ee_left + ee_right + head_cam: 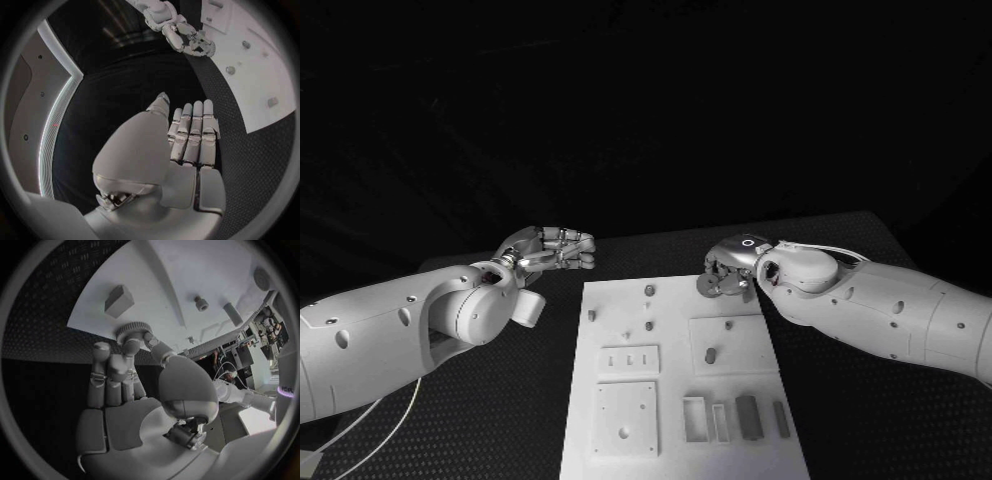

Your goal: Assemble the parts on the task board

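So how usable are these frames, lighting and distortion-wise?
Head view: task board evenly lit, the table dim, everything beyond it black. Left wrist view: strong fisheye, the board's edge bows; left robot hand well lit, flat and empty. Right wrist view: same bending; right robot hand pinches a toothed part, clearly readable against the bright board.

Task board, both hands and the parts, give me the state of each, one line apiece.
task board: flat on the table, several parts on it.
left hand: holds nothing, fingers straight and together, beside the board.
right hand: at the board's far edge, fingertips on a ridged round part.
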### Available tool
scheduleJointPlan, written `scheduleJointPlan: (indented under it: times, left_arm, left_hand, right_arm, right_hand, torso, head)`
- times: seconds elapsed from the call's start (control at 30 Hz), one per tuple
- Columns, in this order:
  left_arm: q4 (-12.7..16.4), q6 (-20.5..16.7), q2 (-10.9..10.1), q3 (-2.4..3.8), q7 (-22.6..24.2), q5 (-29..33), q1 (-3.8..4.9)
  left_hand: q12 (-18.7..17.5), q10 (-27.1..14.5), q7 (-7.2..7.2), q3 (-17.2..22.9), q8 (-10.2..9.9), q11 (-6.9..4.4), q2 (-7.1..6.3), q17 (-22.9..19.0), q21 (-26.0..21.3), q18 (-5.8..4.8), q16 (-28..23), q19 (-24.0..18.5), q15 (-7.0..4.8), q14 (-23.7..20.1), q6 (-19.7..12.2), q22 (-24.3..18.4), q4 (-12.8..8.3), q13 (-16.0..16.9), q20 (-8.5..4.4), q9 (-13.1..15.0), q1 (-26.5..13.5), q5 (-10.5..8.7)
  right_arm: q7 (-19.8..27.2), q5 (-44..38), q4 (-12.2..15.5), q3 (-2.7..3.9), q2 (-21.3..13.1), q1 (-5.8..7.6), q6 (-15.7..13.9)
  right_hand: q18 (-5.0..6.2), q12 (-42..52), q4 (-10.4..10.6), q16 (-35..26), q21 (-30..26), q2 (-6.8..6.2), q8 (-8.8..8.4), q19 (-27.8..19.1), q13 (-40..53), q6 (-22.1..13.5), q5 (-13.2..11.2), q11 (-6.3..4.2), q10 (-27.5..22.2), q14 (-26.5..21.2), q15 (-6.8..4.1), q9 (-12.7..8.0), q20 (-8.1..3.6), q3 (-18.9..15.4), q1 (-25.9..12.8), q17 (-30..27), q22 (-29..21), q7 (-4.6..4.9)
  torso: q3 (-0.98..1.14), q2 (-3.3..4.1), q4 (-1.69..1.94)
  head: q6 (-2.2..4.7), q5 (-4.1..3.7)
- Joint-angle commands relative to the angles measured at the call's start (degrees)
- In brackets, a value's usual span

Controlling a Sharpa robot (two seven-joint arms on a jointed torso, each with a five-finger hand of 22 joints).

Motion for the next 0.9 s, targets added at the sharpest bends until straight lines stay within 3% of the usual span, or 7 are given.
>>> scheduleJointPlan:
  times: [0.03,0.37,0.73,0.9]
  left_arm:
    - [0.20,0.55,-0.07,0.05,0.31,0.26,0.09]
    - [0.48,0.41,-0.38,0.05,0.31,0.27,0.10]
    - [0.71,0.34,-0.60,0.05,0.32,0.28,0.10]
    - [0.78,0.32,-0.68,0.05,0.32,0.33,0.10]
  left_hand:
    - [-0.36,0.51,1.25,-0.23,-0.22,0.06,-0.14,0.05,-0.40,1.18,-0.24,0.14,0.42,0.17,0.12,-0.06,-0.02,-0.06,0.38,-0.07,-0.53,-0.32]
    - [-0.39,0.52,1.25,-0.23,-0.23,0.06,-0.14,0.07,-0.42,1.18,-0.26,0.15,0.42,0.18,0.13,-0.07,-0.04,-0.07,0.38,-0.07,-0.53,-0.32]
    - [-0.41,0.55,1.24,-0.23,-0.24,0.05,-0.16,0.09,-0.44,1.19,-0.29,0.16,0.41,0.19,0.15,-0.07,-0.06,-0.07,0.38,-0.08,-0.51,-0.32]
    - [-0.42,0.56,1.24,-0.24,-0.24,0.05,-0.16,0.10,-0.45,1.19,-0.30,0.16,0.41,0.20,0.16,-0.07,-0.06,-0.07,0.38,-0.08,-0.51,-0.32]
  right_arm:
    - [-5.11,-7.17,0.44,-1.13,-0.09,-1.65,2.18]
    - [-7.65,-9.32,3.63,-1.04,-1.05,-1.08,-0.29]
    - [-9.83,-13.16,10.92,-0.88,-1.75,-0.16,-3.13]
    - [-10.87,-16.58,13.46,-0.91,-1.35,-0.19,-3.92]
  right_hand:
    - [0.88,-0.13,-0.30,0.32,0.39,1.54,0.82,-0.19,0.13,1.35,0.36,-0.01,0.70,0.11,-0.43,0.41,-0.18,-0.27,1.11,-0.04,1.19,-0.37]
    - [0.88,-0.13,-0.28,0.64,0.70,1.05,1.21,0.28,0.11,2.29,0.36,-0.30,1.52,0.66,-0.70,0.53,-0.32,-0.79,1.58,-0.05,1.12,-0.68]
    - [0.88,-0.24,-0.22,0.70,0.78,0.33,1.21,0.55,0.02,2.49,0.36,-0.37,1.89,0.87,-0.76,0.49,-0.36,-1.08,1.40,-0.11,1.05,-0.75]
    - [0.88,-0.28,-0.19,0.71,0.79,0.05,1.21,0.65,-0.02,2.56,0.36,-0.38,2.04,0.91,-0.78,0.47,-0.37,-1.13,1.34,-0.13,1.02,-0.77]
  torso:
    - [0.00,0.00,0.01]
    - [-0.12,0.02,-0.03]
    - [-0.17,-0.01,0.00]
    - [-0.07,-0.01,0.13]
  head:
    - [0.07,-0.02]
    - [0.26,-0.07]
    - [0.58,-0.14]
    - [0.62,-0.12]
